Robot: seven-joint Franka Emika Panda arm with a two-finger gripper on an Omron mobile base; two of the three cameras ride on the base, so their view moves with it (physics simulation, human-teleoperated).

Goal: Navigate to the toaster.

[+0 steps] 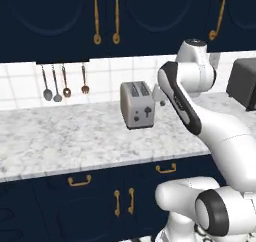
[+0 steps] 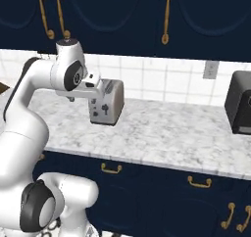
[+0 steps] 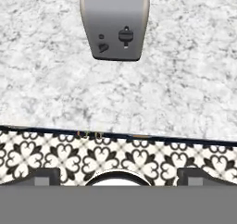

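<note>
1. You had the toaster (image 1: 137,105) upright on the marble desk (image 1: 60,136), set back toward the tiled wall, knob end facing the robot. In the hand view the toaster (image 3: 115,21) sat at top centre, past the desk's front edge.
2. End effector (image 3: 118,181): finger tips (image 3: 41,177) stood wide apart at the bottom of the hand view w/ nothing between them, so released. It hung over the patterned floor (image 3: 55,156), short of the desk, well apart from the toaster.
3. Handling, judged: rigid metal box, prob. moderately heavy, smooth sides so likely slippery; rounded edges give poor bite. If you ever had to hold it, take it across the narrow body, not by the small knobs. Task was nav only, so no grasp needed.
4. Around it: hanging spoons (image 1: 56,83) on the wall to the left, black toaster oven (image 2: 241,104) well apart to the right, wall outlet (image 2: 210,69) above the desk, dark cabinets (image 1: 100,196) w/ brass handles below.
5. In the way: nothing stood between base and toaster on the desk; the lower cabinet front limited how close you could drive. Looked nearly arrived.
</note>
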